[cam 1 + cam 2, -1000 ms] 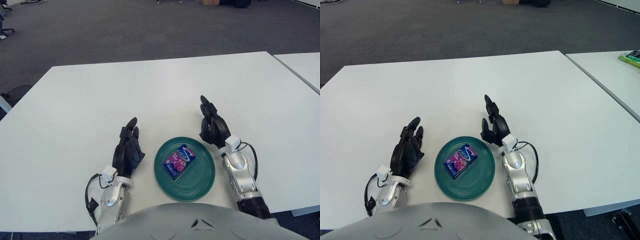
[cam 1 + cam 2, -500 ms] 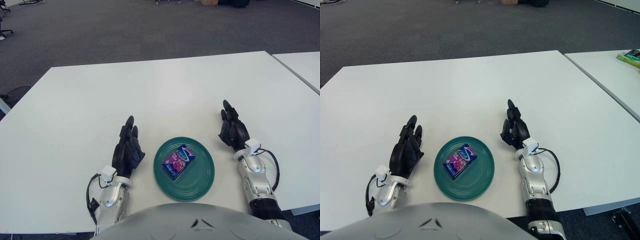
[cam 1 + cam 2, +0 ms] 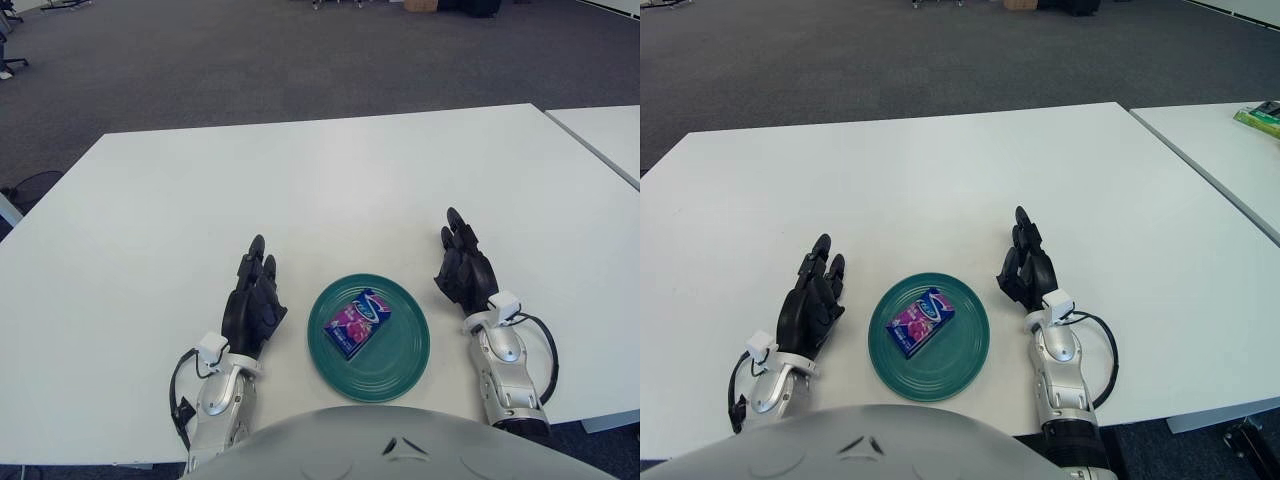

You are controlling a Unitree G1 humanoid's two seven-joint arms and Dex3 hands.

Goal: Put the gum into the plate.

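Note:
A purple and blue gum pack (image 3: 357, 321) lies flat inside the round green plate (image 3: 399, 360) near the table's front edge. My right hand (image 3: 461, 264) shows just right of the plate, fingers stretched forward and holding nothing. To the left of the plate is my left hand (image 3: 254, 294), fingers also extended and empty. Neither hand touches the plate or the gum.
The white table (image 3: 300, 190) spreads wide beyond the plate. A second white table (image 3: 1230, 150) stands to the right across a narrow gap, with a green item (image 3: 1262, 117) on its far part. Dark carpet lies behind.
My right hand has drawn away from the plate's rim to the right and then slightly back toward me. The left hand has barely shifted. The gum stays in the plate.

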